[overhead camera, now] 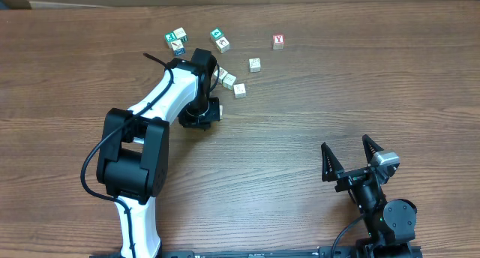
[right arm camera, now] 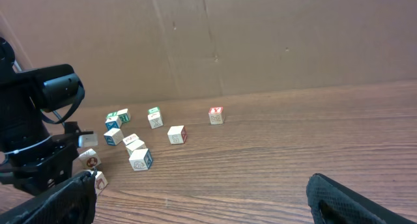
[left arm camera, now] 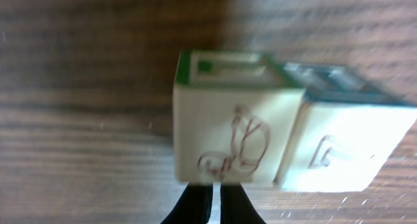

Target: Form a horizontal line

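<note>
line of pale cubes (overhead camera: pixel 230 82) is found near the far edge of the table (overhead camera: pixel 375 85), about midway along it. three cubes are counted, set on a slant to that edge; the two nearest the left arm (overhead camera: pixel 161 100) touch and the third sits just beside them. the line's left end is partly covered from overhead by that arm. in the left wrist view a green-topped cube (left arm camera: pixel 238 129) and a blue-topped cube (left arm camera: pixel 345 146) are seen side by side, and the left gripper (left arm camera: pixel 210 199) is seen pressed together, empty, just at the green-topped one's near face. a lone pale cube (overhead camera: pixel 254 64) lies near the line's right. a red-lettered cube (overhead camera: pixel 278 41), a green-and-pale pair (overhead camera: pixel 219 40) and a teal pair (overhead camera: pixel 177 42) are spread closer to the far edge. the right gripper (overhead camera: pixel 345 144) is held wide apart, empty, by the near edge, well apart from all cubes.
</note>
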You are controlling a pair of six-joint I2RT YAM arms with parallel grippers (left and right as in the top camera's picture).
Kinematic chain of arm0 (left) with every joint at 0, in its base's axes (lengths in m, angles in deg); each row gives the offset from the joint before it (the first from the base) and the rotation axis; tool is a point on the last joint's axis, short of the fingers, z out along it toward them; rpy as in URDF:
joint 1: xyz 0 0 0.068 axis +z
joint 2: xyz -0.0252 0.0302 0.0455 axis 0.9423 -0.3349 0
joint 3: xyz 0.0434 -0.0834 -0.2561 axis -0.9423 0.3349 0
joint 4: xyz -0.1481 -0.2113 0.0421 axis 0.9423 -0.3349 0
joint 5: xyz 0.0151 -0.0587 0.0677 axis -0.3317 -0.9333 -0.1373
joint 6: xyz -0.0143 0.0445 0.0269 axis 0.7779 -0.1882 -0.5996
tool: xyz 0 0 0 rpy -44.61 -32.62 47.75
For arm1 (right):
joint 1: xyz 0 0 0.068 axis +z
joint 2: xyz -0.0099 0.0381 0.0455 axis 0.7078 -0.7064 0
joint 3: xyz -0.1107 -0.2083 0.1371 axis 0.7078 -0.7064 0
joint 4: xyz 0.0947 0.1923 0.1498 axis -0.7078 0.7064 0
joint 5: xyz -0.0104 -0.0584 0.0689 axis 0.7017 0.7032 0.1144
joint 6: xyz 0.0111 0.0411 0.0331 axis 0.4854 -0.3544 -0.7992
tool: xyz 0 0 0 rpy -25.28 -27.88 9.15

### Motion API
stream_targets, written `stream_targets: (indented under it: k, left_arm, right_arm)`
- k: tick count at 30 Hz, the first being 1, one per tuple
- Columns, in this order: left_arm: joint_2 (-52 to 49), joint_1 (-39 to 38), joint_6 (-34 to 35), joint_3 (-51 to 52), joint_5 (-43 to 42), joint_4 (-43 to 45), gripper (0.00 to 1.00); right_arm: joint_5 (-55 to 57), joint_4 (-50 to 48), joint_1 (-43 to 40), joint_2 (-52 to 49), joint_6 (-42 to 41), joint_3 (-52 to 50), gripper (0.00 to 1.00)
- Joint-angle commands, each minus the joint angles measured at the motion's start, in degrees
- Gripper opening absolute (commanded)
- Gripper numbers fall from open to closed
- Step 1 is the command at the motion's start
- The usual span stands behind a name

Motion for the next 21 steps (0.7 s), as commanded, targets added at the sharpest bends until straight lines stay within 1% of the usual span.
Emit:
stream_targets:
  k: [1, 4, 7, 13, 15, 21]
  left_arm:
    - [-0.3, -0.3, -0.7, 0.4, 0.6, -2.1, 0.04]
    - [-0.3, -0.1, -1.3, 0.3, 1.4, -2.2, 0.04]
    - [0.0, 0.6, -1.0, -2.0, 5.3, -3.1, 0.04]
    - [0.2, 2.1, -1.0, -15.2, 6.4, -9.2, 0.04]
    - [0.2, 1.9, -0.9, -19.6, 6.3, -8.4, 0.04]
    - [-1.0, 0.1, 0.0, -18.8, 6.6, -2.9, 0.04]
  right_arm:
    - [0.4, -0.2, -0.2, 0.3, -0.1, -0.6, 1.0]
    - [0.4, -0.2, -0.2, 0.3, -0.1, -0.6, 1.0]
    - [0.4, -0.2, -0.2, 0.3, -0.1, -0.6, 1.0]
    - [0.4, -0.2, -0.2, 0.3, -0.1, -0.6, 1.0]
    - [0.4, -0.2, -0.2, 0.3, -0.1, -0.6, 1.0]
    - [0.4, -0.2, -0.2, 0.3, -0.1, -0.6, 1.0]
